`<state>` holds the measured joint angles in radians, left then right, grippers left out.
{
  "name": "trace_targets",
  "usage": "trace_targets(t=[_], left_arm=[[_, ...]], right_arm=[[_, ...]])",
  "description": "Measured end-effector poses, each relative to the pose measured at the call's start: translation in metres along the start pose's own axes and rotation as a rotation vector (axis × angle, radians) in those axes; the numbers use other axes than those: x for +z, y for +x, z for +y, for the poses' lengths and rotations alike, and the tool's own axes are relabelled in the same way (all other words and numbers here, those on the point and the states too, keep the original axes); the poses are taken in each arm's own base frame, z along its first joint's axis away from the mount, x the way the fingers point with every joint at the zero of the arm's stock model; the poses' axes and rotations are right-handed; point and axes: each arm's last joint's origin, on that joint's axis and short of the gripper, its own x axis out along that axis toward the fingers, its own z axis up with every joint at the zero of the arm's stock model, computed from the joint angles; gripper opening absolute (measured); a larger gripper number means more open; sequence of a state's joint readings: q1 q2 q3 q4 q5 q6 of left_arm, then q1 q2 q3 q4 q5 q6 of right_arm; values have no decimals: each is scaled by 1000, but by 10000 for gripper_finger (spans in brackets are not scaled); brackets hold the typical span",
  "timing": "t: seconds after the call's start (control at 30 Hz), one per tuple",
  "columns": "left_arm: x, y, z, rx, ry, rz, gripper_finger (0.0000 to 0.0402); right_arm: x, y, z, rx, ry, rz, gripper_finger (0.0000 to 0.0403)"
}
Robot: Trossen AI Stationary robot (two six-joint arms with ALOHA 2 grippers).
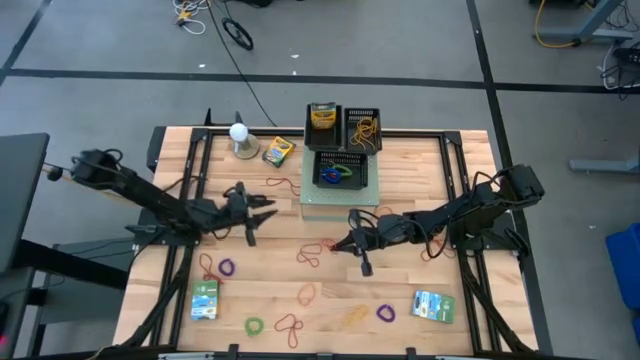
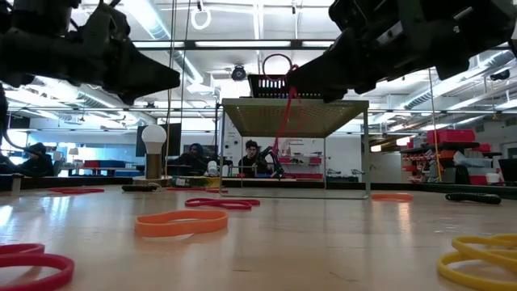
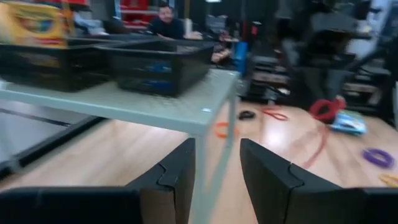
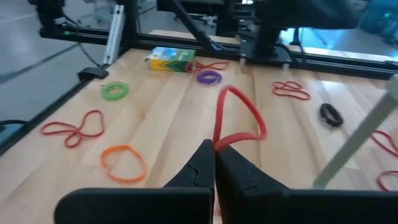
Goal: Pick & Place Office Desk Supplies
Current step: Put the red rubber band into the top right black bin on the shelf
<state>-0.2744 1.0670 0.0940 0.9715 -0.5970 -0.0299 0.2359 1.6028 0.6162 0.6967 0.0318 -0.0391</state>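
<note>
Pale wooden counter [image 1: 400, 300] carrying, at its far middle, a raised grey-green stand [image 1: 340, 195] with three black mesh trays [image 1: 361, 128] on it. The far-left tray holds a yellow crayon box [image 1: 322, 119], the far-right tray a tangle of orange bands, and the near tray blue and green bands, so part of the sorting appears done. Much is left: a second yellow-green crayon box [image 1: 277, 151] lies just beside the white ball lamp on its round base [image 1: 240, 135] at the far left, two flat green-blue-white packets [image 1: 205, 299] lie at the near left and near right, and loose thin rubber bands in red, orange, purple, green and yellow are scattered over the near half. The right hand [image 4: 215, 151], just in front of the stand's near edge, has its fingers pinched together on a thin red rubber band [image 4: 239, 118] lifted clear of the wood; by judgement the band is bound for a tray. The left hand [image 3: 217, 180], left of the stand, is narrowly parted and holds nothing.
</note>
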Motion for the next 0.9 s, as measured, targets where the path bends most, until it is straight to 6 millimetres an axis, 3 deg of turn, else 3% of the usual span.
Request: trace_targets(t=[0.27,0.5,0.67,0.9], left_arm=[[1,-1,11,122,12,-13,133],[-1,0,12,125,24,3,133],[-1,-1,12,121,22,1,133],[-1,-1,12,121,21,0,133]], right_arm=[[18,7,0,25,0,-12,2],[56,15,0,29,30,-3,2],[94,0,-4,23,8,-53,7],[151,-52,-24,-116,7,-119,5]])
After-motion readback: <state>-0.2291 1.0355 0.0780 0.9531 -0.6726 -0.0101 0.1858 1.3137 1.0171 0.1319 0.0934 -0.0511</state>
